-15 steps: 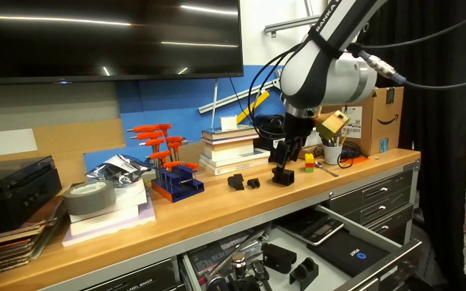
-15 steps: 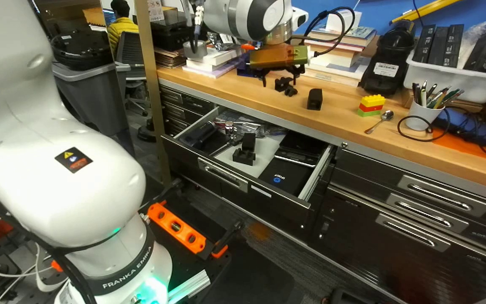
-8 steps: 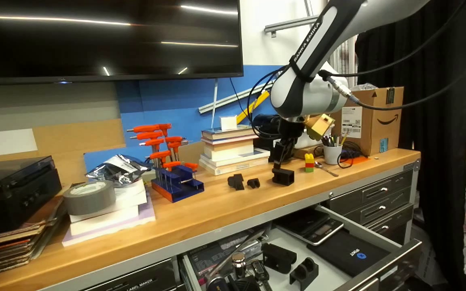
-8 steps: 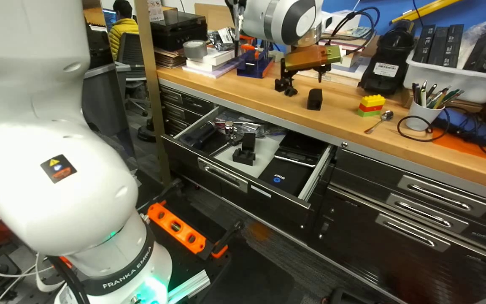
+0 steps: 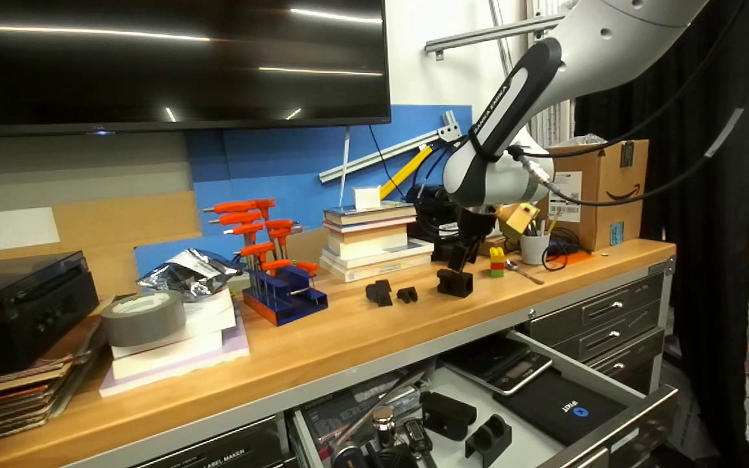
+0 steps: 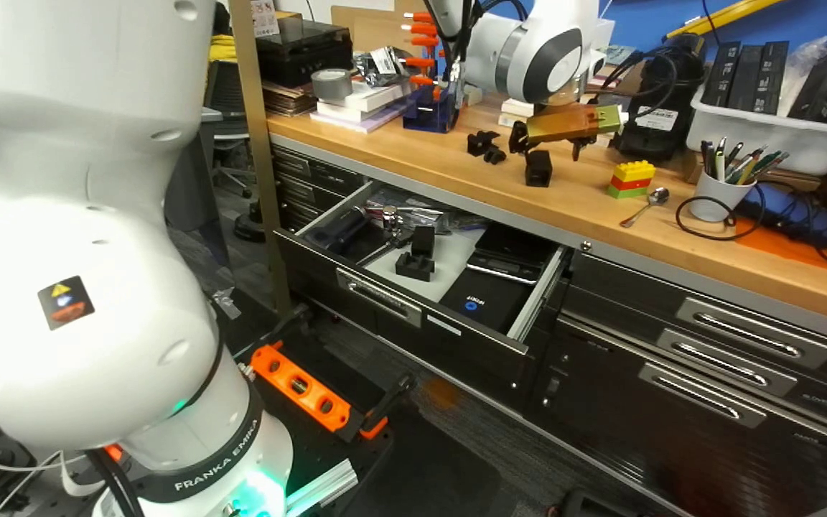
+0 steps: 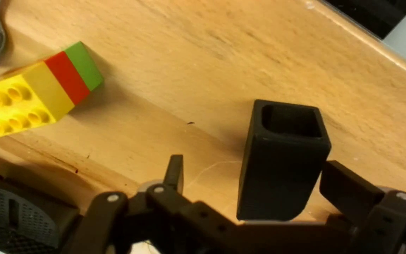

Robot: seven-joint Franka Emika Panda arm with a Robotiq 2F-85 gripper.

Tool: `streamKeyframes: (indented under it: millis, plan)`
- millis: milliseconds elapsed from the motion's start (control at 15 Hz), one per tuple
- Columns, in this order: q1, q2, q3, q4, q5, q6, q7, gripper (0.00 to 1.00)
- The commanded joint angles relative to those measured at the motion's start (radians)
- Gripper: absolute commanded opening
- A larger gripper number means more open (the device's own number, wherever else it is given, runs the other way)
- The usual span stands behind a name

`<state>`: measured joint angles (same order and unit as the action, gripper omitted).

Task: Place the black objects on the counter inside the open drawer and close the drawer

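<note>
Lowered since a second ago, the gripper (image 7: 252,173) holds nothing — fingers (image 7: 347,192) wide apart, a hollow black block (image 7: 282,176) on the counter (image 7: 174,53) between them in the wrist view. Two smaller black pieces (image 5: 381,292) to their side show only in both exterior views — drawer (image 6: 485,346) open below.

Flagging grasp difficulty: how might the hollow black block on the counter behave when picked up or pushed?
The hollow black block looks stiff, its walls straight and crisp-edged. It is probably light for its size, given the opening in its end. Pushed, it would likely slide across the wooden counter rather than roll, since its sides look flat.
</note>
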<state>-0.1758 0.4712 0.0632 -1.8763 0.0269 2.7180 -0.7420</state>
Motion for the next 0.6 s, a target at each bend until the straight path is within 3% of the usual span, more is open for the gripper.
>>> streamKeyframes:
  millis: [0,533]
  plan:
    - [-0.037,0.056,0.039,0.100,0.010,-0.069,-0.018,1.00]
    - [-0.043,0.085,0.062,0.169,0.027,-0.189,-0.026,1.00]
